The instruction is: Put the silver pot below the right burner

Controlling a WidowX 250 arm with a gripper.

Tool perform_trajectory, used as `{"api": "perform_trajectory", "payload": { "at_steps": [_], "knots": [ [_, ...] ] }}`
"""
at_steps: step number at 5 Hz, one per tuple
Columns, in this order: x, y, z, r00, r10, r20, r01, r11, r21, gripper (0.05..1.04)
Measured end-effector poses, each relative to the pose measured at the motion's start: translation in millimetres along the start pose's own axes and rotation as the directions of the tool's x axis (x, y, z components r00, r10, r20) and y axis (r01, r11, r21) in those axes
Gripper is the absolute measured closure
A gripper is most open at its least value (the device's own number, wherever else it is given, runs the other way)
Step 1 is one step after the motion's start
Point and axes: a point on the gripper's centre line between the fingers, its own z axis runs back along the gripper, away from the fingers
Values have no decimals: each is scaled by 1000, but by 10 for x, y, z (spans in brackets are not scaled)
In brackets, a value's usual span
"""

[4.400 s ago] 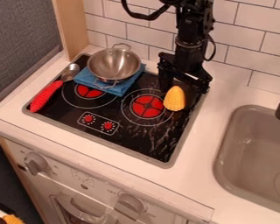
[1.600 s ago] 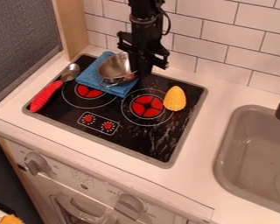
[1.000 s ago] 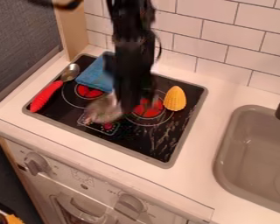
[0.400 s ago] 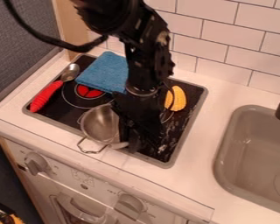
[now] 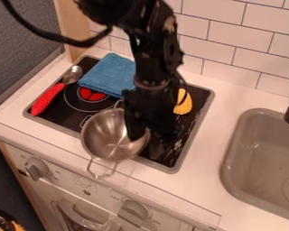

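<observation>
And you've got the shiny silver metal pot (image 5: 106,136) by its right rim, hand (image 5: 139,135) clamped, over the black stovetop's (image 5: 59,115) front edge; ease right, level it, lower softly if it's still up, then let go.

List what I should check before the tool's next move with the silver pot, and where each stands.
1. Silver pot open side up: ok.
2. Pot off the blue cloth: ok.
3. Tool at the pot's right side: ok.
4. Pot wholly within the stove: not ok, its front handle reaches past the front edge.
5. Pot lined up below the right burner: not ok, it is too far left.
6. Pot's weight on the stove: cannot tell.
</observation>
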Motion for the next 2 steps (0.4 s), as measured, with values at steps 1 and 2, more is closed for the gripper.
{"api": "perform_trajectory", "payload": {
  "at_steps": [1,2],
  "knots": [
    [-28,73,235,998,59,35,-58,998,-19,73],
    [-86,141,270,995,99,9,-99,995,-9,76]
  ]
}}
